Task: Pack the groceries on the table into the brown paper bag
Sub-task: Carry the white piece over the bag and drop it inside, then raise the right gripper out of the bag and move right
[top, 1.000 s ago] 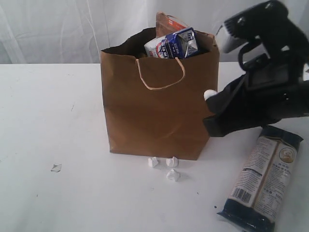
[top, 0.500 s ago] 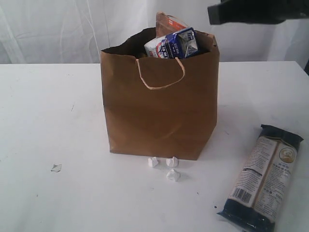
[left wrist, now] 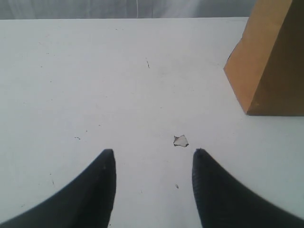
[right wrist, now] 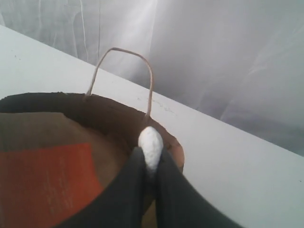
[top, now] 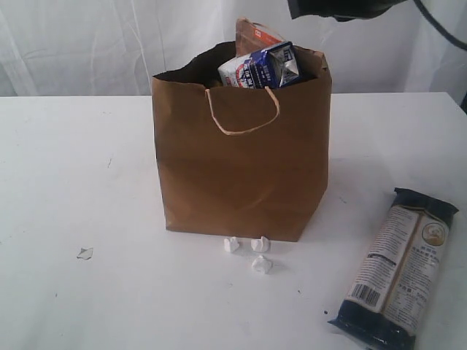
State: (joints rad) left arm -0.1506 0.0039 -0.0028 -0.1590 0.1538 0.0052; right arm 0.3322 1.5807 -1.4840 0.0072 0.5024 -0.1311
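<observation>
Hovering low over the left part of the tabletop (top: 73,182), the left gripper (left wrist: 152,154) has its fingers spread apart and empty, with a tiny white scrap (left wrist: 180,140) lying just beyond them. Midway between the left and right edges the brown paper bag (top: 241,175) stands upright. The small blue-white carton (top: 260,65) and the brown kraft pouch (top: 252,33) poke out of its top. Three white scraps (top: 252,251) lie by its front base. Above the bag's mouth, the right gripper (right wrist: 152,156) is clenched on a small white lump (right wrist: 150,140). The long dark noodle packet (top: 400,266) lies flat near the front right corner.
</observation>
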